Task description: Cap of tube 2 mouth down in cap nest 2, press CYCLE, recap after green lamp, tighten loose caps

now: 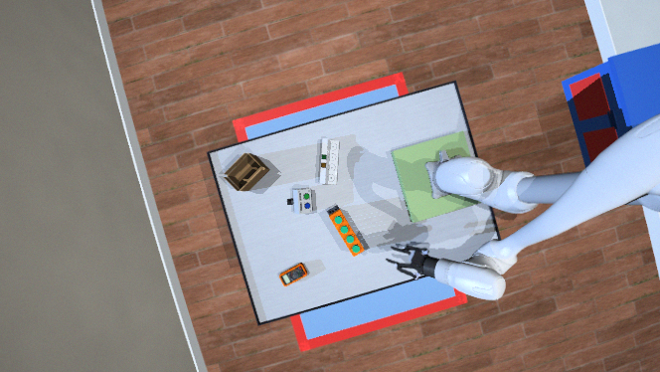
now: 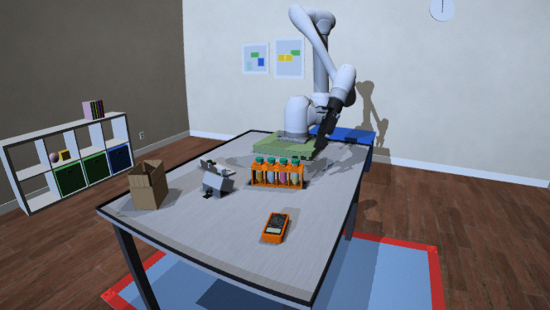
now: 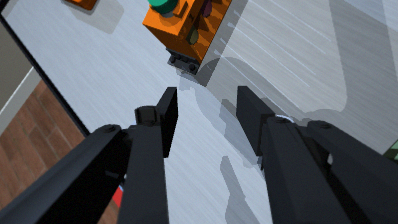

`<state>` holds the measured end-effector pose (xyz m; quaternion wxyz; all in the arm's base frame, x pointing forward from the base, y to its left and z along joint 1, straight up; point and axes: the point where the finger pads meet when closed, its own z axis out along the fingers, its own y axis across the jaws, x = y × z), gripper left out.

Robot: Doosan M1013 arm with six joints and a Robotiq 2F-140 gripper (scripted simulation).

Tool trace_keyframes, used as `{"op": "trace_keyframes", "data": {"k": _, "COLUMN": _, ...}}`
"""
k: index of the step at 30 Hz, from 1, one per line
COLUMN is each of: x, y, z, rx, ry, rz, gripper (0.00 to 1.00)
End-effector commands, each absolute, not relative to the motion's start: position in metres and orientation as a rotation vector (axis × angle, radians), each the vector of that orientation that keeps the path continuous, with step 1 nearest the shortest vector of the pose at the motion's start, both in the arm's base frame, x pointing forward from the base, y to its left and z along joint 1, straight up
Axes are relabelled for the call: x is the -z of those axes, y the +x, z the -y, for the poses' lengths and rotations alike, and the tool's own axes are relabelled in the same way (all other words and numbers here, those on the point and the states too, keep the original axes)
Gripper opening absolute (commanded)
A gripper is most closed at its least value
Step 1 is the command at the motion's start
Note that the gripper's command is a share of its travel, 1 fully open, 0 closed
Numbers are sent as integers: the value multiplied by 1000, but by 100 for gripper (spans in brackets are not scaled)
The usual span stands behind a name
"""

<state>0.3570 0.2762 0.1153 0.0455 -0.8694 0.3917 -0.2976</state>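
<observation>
Top view straight down, far; exterior oblique across the table [image 2: 232,232]; wrist close above it

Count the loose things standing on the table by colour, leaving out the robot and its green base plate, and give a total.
Orange: 2, the tube rack and the meter
Brown: 1, the cardboard box
White or grey: 2, the cap tray and the key housing
Total: 5
</observation>
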Motion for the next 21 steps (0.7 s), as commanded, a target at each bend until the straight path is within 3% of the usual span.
{"op": "trace_keyframes", "data": {"k": 1, "x": -116, "y": 357, "z": -276, "rx": 909, "ry": -2654, "rz": -1196, "gripper": 41}}
{"op": "trace_keyframes", "data": {"k": 21, "x": -115, "y": 391, "z": -236, "rx": 860, "ry": -3032, "rz": -806, "gripper": 41}}
